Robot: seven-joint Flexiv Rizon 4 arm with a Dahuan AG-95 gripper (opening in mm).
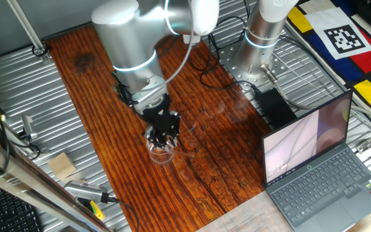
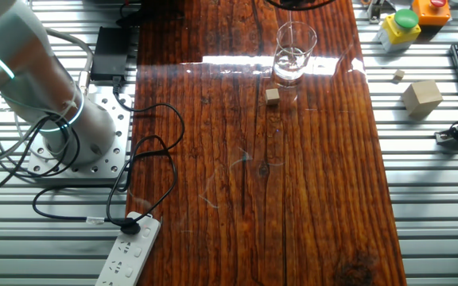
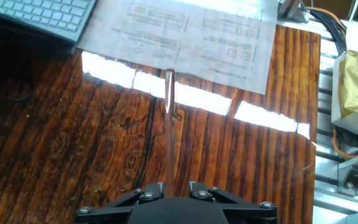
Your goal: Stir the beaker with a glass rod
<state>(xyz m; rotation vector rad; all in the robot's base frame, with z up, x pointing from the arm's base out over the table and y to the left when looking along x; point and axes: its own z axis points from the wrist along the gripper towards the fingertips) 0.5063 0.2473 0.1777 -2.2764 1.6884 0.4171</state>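
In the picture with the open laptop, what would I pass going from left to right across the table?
Small tan wooden block → clear glass beaker with the robot's black two-finger gripper just above it → black power brick → open grey laptop.

The beaker (image 2: 294, 52) is a small clear glass cylinder with a thin rim, standing upright on the wooden tabletop near the 12 o'clock edge of the other fixed view. In one fixed view the beaker (image 1: 161, 152) sits at about 7 o'clock from the frame's middle. The glass rod (image 3: 169, 127) shows in the hand view as 1 thin clear stick, running from 6 o'clock toward 12 o'clock.
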